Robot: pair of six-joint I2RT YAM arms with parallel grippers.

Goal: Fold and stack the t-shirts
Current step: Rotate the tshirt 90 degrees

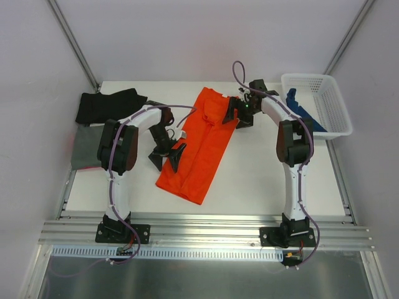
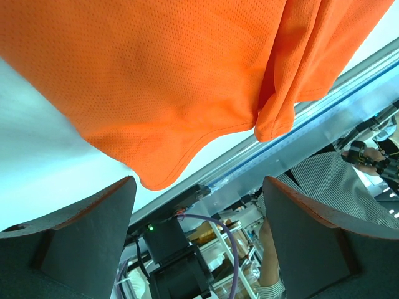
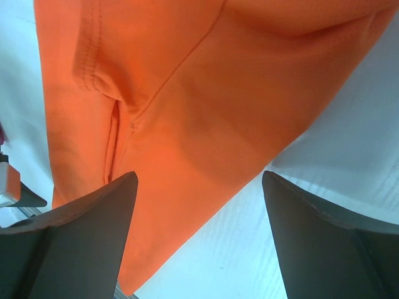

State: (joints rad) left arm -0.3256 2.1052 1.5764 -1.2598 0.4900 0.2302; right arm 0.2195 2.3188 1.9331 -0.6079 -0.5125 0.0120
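Observation:
An orange-red t-shirt (image 1: 204, 142) lies folded lengthwise into a long strip across the middle of the table. My left gripper (image 1: 167, 156) hangs open just left of the strip's lower half, nothing between its fingers (image 2: 93, 237). My right gripper (image 1: 238, 113) is open at the strip's upper right edge, above the cloth (image 3: 187, 99) and empty. A black t-shirt (image 1: 107, 104) lies at the back left, a dark grey one (image 1: 84, 148) at the left edge. A blue t-shirt (image 1: 303, 109) hangs in the basket.
A white mesh basket (image 1: 324, 87) stands at the back right corner. The table's near edge meets an aluminium rail (image 1: 206, 229) where both arm bases are bolted. Bare white table (image 1: 249, 180) lies right of the orange strip.

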